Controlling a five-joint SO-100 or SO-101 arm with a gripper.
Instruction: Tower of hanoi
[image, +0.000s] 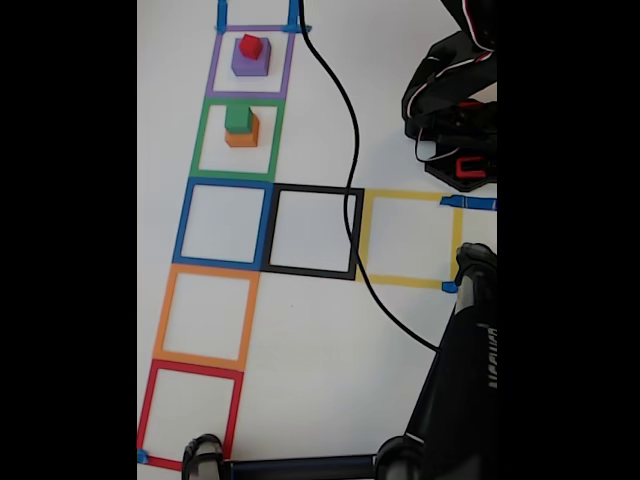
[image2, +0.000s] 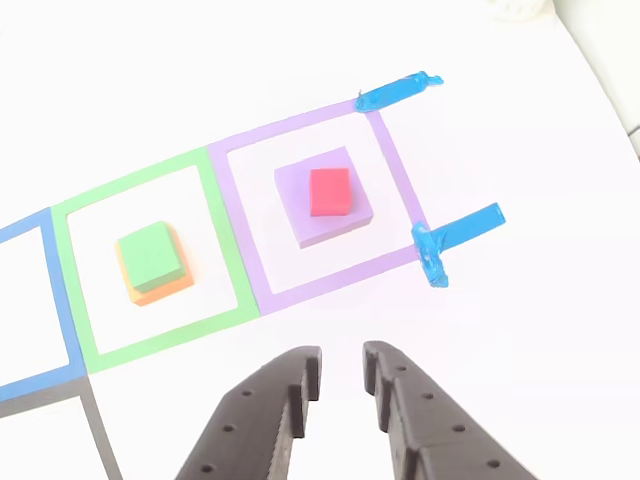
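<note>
So the black two-finger claw (image2: 340, 385) is sitting at the near edge of the white table (image2: 520, 330) in the other view, jaws parted just a little and holding nothing. Looking ahead from it, the small red cube (image2: 330, 192) is lying almost straight in front, a touch left of the gap, sitting on the flat purple square block (image2: 322, 208) inside the purple taped square (image2: 240, 235). That stack is near the table's far end, by the blue tape tabs (image2: 398, 90). Further left, the green cube (image2: 150, 253) is resting on the orange block (image2: 160, 290) in the green taped square (image2: 150, 345). The blocks are basically square, so no real long axis; their sides are running slightly skewed to the claw's line, roughly following the tape, except the red cube's, which line up with the claw. My guess is the red cube goes next.
</note>
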